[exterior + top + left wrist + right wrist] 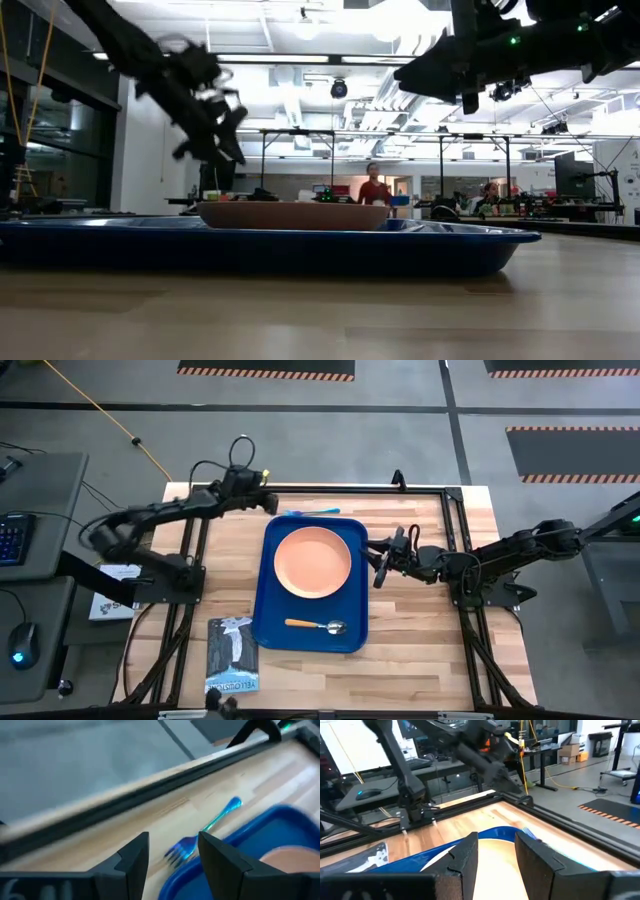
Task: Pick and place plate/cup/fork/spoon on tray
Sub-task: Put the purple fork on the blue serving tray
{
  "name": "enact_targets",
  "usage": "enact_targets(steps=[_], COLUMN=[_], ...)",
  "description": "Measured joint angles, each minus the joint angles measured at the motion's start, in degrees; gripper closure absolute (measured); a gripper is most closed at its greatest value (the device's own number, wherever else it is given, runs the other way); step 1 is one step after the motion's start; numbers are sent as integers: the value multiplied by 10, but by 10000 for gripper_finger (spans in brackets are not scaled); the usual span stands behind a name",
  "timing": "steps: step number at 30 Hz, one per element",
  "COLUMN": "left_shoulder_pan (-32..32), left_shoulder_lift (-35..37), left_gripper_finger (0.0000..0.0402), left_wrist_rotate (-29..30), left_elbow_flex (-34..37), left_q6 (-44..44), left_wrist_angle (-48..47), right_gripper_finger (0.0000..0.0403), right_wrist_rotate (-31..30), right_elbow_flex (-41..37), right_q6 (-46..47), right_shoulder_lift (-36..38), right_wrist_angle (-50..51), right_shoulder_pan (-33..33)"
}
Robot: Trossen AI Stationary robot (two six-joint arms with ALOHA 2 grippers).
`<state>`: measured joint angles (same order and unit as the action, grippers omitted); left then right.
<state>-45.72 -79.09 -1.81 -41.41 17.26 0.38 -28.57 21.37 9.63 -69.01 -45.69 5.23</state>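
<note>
Resting on the far half of the tray (311, 639), the plate (313, 563) was seen centred between the tray's long sides, and the spoon (316, 626) lay on the tray's near half, its orange handle pointing toward the left arm's side and its metal bowl toward the right. The tray itself was placed lengthwise in the middle of the wooden table (410, 630). The fork (312, 512) was still off the tray, laid flat on the table just beyond the tray's far rim, roughly parallel to that rim. The left gripper (270, 502) was held near the fork's tined end, its fingers (131, 857) parted with nothing between them; the fork's tines were seen in the gap from the left wrist view. The right gripper (381, 566) was held just beside the tray's right rim, level with the plate, its fingers spread and empty. A booklet (231, 655) lay on the table left of the tray's near end.
</note>
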Motion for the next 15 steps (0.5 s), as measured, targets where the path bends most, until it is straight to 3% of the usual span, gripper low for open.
enact_targets(steps=[3, 6, 15], left_shoulder_pan=[-21, -27, -20], left_shoulder_lift=[-66, -117, -167], left_gripper_finger=[240, 240, 240], left_wrist_rotate=[-63, -110, -130], left_elbow_flex=[0, 0, 0], left_q6=[79, 105, 116], left_wrist_angle=[56, 94, 82], right_gripper_finger=[281, 281, 281], right_wrist_rotate=[1, 2, 2], right_elbow_flex=[0, 0, 0], right_q6=[8, 8, 9], right_shoulder_lift=[0, 0, 0], right_wrist_angle=[5, 6, 9], right_shoulder_pan=[0, 0, 0])
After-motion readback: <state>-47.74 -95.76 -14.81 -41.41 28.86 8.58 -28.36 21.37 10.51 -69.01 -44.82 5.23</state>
